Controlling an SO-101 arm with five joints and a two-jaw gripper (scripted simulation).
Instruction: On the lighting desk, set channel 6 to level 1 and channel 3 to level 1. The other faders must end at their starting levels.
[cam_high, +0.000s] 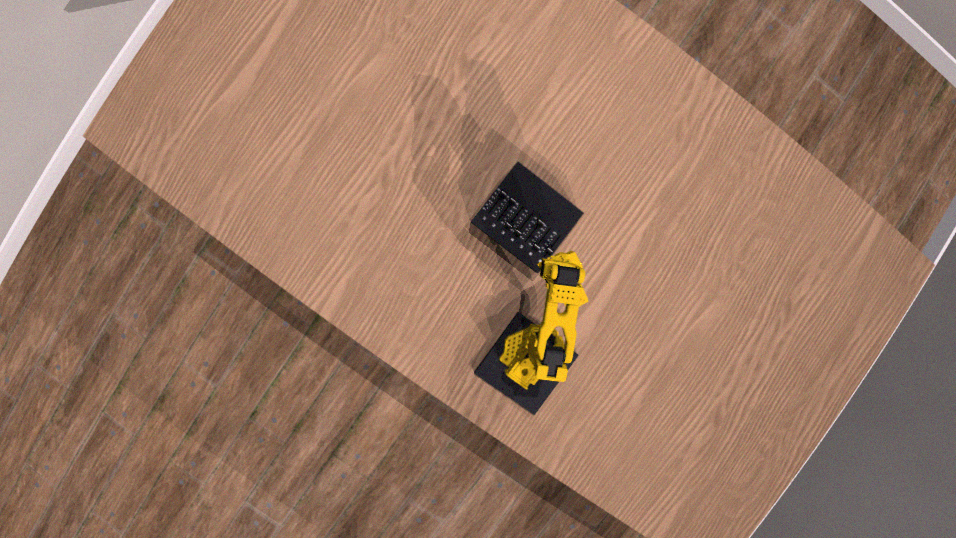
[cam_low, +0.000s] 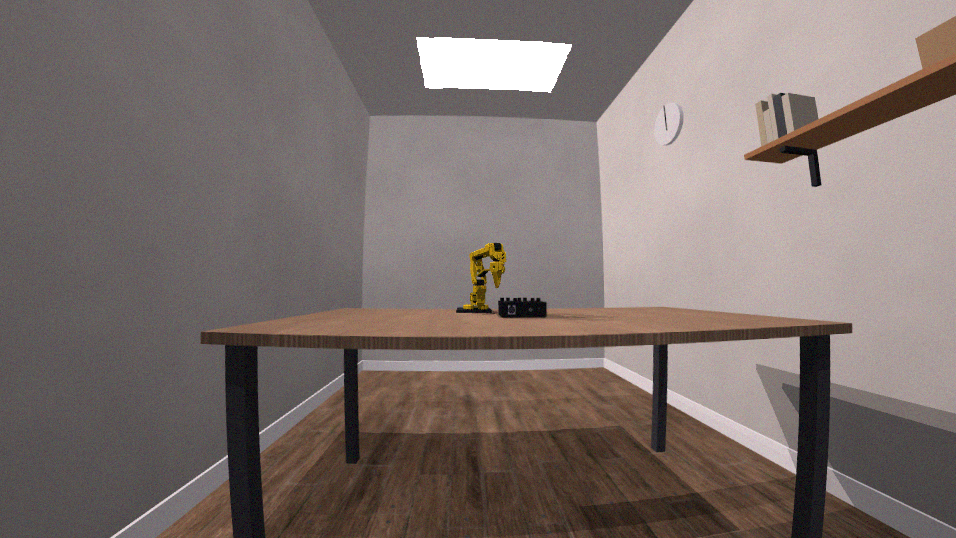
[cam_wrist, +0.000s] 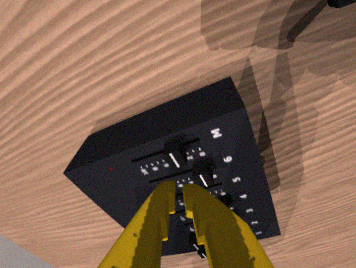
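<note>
The lighting desk (cam_high: 526, 214) is a small black box on the wooden table, with a row of several faders on top. It also shows in the wrist view (cam_wrist: 179, 169) and in the exterior view (cam_low: 522, 307). My yellow arm (cam_high: 560, 294) reaches from its black base to the desk's near right end. In the wrist view my gripper (cam_wrist: 179, 190) is shut and empty, its tips just above the second fader slot from the far end. That slot's cap (cam_wrist: 205, 178) sits right of the tips. The farthest fader's cap (cam_wrist: 174, 158) sits mid-slot. The nearer faders are partly hidden by my fingers.
The arm's black base plate (cam_high: 524, 374) sits close to the table's near edge. The table (cam_low: 521, 324) extends well beyond the desk on all sides. A wall shelf (cam_low: 849, 113) with books hangs far to the right.
</note>
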